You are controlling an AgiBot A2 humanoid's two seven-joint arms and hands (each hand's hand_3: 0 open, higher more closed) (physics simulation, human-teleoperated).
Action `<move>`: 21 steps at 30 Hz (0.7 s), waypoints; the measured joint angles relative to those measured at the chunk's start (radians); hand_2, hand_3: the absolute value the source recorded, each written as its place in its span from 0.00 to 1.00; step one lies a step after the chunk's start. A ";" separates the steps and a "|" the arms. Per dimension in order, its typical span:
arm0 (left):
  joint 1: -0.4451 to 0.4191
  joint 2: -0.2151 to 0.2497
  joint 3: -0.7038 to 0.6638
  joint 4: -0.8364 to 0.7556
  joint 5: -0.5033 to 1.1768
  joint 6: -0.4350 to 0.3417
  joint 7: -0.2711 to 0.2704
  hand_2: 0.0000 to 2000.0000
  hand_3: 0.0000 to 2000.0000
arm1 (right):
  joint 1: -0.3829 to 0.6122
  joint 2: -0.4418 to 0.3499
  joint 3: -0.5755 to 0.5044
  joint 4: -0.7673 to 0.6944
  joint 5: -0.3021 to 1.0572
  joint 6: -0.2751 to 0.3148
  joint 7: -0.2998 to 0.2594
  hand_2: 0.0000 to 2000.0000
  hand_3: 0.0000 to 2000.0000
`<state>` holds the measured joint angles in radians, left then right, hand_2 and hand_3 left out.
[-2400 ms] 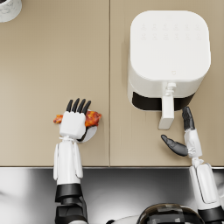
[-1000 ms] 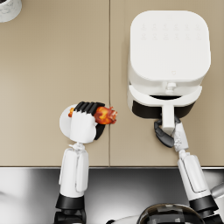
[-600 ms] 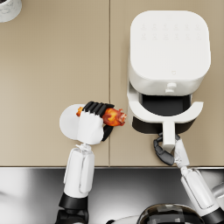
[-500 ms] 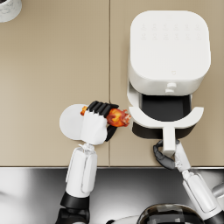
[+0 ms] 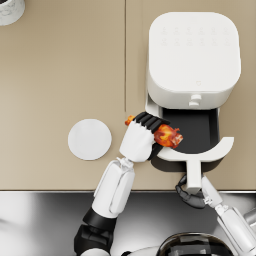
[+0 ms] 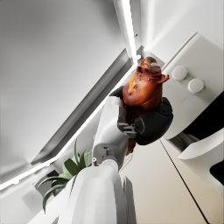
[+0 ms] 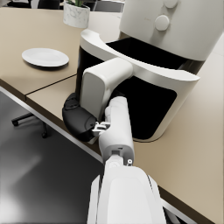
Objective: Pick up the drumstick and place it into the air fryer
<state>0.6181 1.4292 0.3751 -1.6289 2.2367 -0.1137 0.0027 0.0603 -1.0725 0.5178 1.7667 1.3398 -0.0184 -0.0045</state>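
My left hand [image 5: 141,137] grips the glossy red-brown drumstick [image 5: 167,135], held over the left rim of the pulled-out basket [image 5: 197,129]. In the left wrist view the drumstick [image 6: 142,85] sticks up out of that hand [image 6: 144,123]. The white air fryer [image 5: 192,55] stands at the back right with its dark drawer drawn toward me. My right hand [image 5: 190,194] holds the drawer's white handle [image 5: 193,172] at the table's front edge; in the right wrist view the hand [image 7: 82,120] wraps the handle [image 7: 101,83].
An empty white plate [image 5: 89,139] lies left of my left hand on the tan table [image 5: 60,75]. A speckled white pot [image 5: 10,9] stands at the far back left corner. A seam runs down the table beside the fryer.
My left hand has lifted the drumstick off the plate and carried it right to the basket's rim. My right hand took the handle and pulled the drawer out toward me.
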 measured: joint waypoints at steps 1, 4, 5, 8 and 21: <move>0.007 0.008 0.012 0.010 0.000 0.000 0.000 1.00 1.00 | -0.002 0.005 0.000 0.003 0.000 0.011 0.001 1.00 1.00; 0.026 0.028 0.040 0.037 0.000 0.000 0.000 1.00 1.00 | -0.006 0.014 0.000 0.004 0.000 0.043 0.005 1.00 1.00; 0.031 0.034 0.049 0.046 0.000 0.000 0.000 1.00 1.00 | -0.006 0.015 -0.001 0.005 0.000 0.053 0.006 1.00 1.00; 0.054 0.058 0.082 0.084 0.000 0.001 0.000 1.00 1.00 | -0.006 0.017 -0.003 0.004 0.000 0.066 0.007 1.00 1.00; 0.015 0.066 0.119 0.110 0.001 0.110 -0.002 0.00 0.00 | -0.006 0.018 -0.007 0.000 0.000 0.098 0.008 1.00 1.00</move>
<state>0.6328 1.4953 0.4936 -1.5188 2.2377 -0.0041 0.0005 0.0547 -1.0547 0.5109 1.7665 1.3397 0.0795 0.0035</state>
